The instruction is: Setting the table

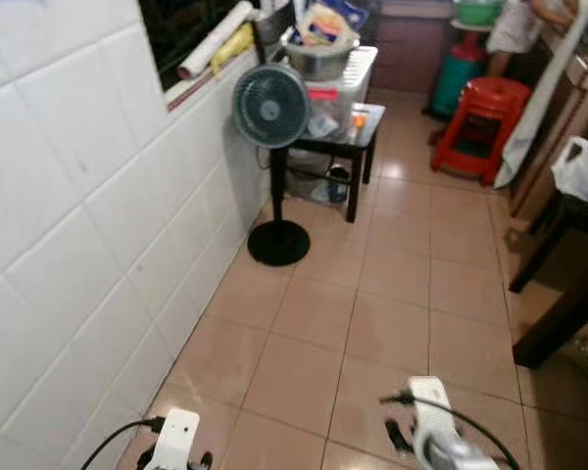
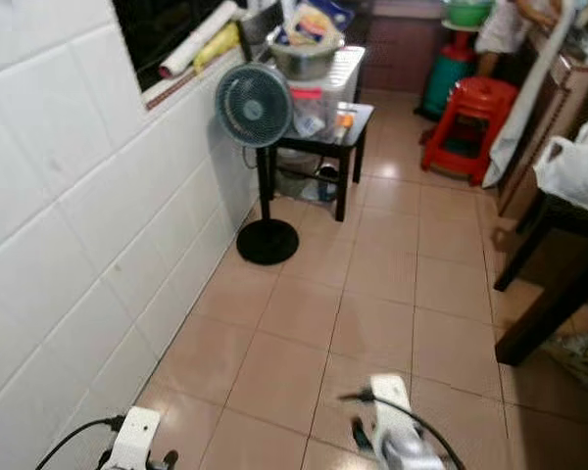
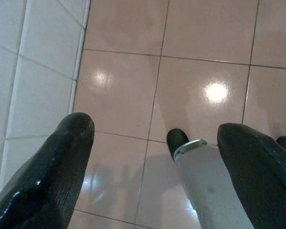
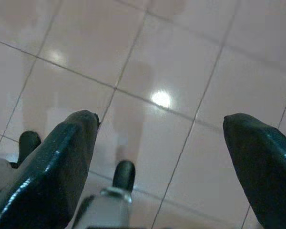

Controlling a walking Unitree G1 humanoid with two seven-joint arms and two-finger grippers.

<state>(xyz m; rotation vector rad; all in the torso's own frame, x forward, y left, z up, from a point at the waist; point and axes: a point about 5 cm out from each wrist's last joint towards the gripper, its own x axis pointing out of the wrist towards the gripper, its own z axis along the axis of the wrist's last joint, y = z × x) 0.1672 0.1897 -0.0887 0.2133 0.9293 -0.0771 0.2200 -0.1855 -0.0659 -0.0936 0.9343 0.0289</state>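
Note:
A dark wooden table (image 1: 566, 294) stands at the right edge of a narrow tiled room, with a white bag (image 1: 582, 170) on a chair beside it. Far ahead, a small black side table (image 1: 361, 135) carries a metal bowl (image 1: 318, 59) and clear plastic boxes. Both arms hang low over the floor; the left arm (image 1: 176, 439) and right arm (image 1: 433, 426) show at the bottom of the left eye view. My left gripper (image 3: 155, 131) is open above bare tiles. My right gripper (image 4: 160, 121) is open too, holding nothing.
A black standing fan (image 1: 271, 106) stands by the white tiled wall (image 1: 78, 245) on the left. A red plastic stool (image 1: 485, 113) and a green container (image 1: 458, 73) are at the back right, next to a person (image 1: 524, 24). Pink floor tiles (image 1: 372, 313) run down the middle.

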